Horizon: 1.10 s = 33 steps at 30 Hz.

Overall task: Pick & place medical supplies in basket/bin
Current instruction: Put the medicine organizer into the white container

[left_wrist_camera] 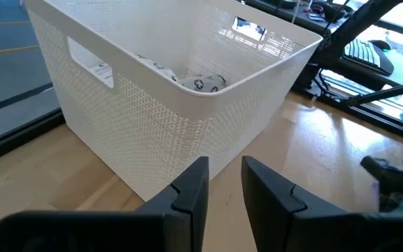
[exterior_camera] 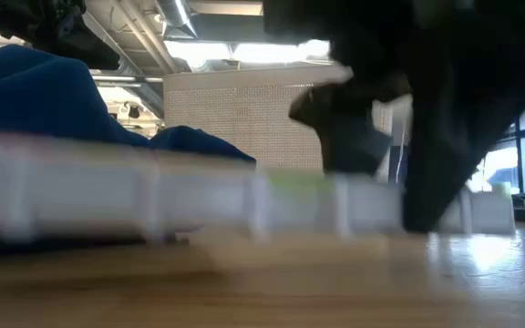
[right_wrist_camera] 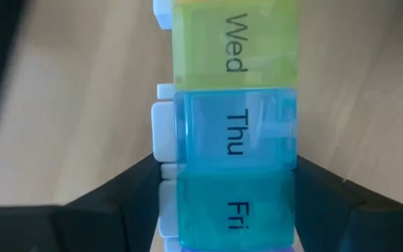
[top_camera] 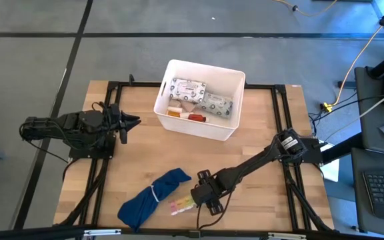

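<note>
The rainbow pill organizer (right_wrist_camera: 233, 133) is held just above the wooden table near its front edge (top_camera: 181, 205), lids up, beside a blue cloth bundle (top_camera: 153, 197). My right gripper (top_camera: 196, 199) stands over the organizer's right end, shut on it. The white basket (top_camera: 235, 110) stands at the far middle and holds two grey-patterned packets (top_camera: 189, 89), a red tube (top_camera: 195, 117) and an orange bottle (top_camera: 173, 113). My left gripper (top_camera: 133, 122) waits left of the basket, its fingers (left_wrist_camera: 194, 192) slightly open with nothing between them. My right gripper pinches the organizer's two long sides at the "Fri" compartment (right_wrist_camera: 285, 203), one finger (right_wrist_camera: 128, 196) on the side with the white lid tabs, the other on the opposite side. The fingers come steeply from above and lie across the organizer. The organizer is lifted a little off the table.
The blue cloth bundle (exterior_camera: 44, 91) lies right against the organizer's far-left side. Black frame rails (top_camera: 280, 113) run along the table's edges. Bare wood stretches between the basket and the organizer (top_camera: 199, 157).
</note>
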Tool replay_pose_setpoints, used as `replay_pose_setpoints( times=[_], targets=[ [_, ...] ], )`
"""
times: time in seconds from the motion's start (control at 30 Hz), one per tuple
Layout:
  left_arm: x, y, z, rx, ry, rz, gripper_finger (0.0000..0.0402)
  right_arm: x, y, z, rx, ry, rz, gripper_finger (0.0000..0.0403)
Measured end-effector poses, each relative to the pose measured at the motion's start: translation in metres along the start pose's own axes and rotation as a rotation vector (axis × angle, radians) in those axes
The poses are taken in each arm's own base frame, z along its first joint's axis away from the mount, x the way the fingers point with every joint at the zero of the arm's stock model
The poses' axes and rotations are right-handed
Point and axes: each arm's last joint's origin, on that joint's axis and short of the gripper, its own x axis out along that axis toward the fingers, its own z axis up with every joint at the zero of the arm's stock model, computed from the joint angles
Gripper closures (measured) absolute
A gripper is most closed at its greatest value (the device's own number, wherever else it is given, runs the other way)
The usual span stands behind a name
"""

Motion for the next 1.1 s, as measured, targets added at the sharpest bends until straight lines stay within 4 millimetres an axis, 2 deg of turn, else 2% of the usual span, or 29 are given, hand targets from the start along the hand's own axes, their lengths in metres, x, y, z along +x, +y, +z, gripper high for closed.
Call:
replay_pose_setpoints(
  times=[0.17, 0.33, 0.43, 0.63, 0.83, 1.1],
  targets=[
    [0.0, 0.0, 0.0, 0.001, 0.001, 0.0, 0.032, -0.016, 0.002, 0.009, 0.013, 0.019, -0.005, 0.0156],
    [0.0, 0.0, 0.0, 0.0, 0.0, 0.0, 0.032, -0.045, 0.002, 0.021, 0.05, 0.074, -0.02, 0.015],
    [0.0, 0.0, 0.0, 0.0, 0.0, 0.0, 0.032, -0.069, 0.001, 0.031, 0.09, 0.083, -0.026, 0.0151],
    [0.0, 0.0, 0.0, 0.0, 0.004, -0.01, 0.032, -0.13, -0.005, 0.05, 0.205, 0.059, -0.037, 0.0154],
    [0.0, 0.0, 0.0, 0.0, 0.004, -0.01, 0.032, -0.196, -0.026, 0.048, 0.382, 0.051, -0.21, 0.015],
    [0.0, -0.001, 0.0, 0.0, 0.01, -0.02, 0.032, -0.245, -0.071, 0.032, 0.648, -0.066, -0.259, 0.015]
  ],
)
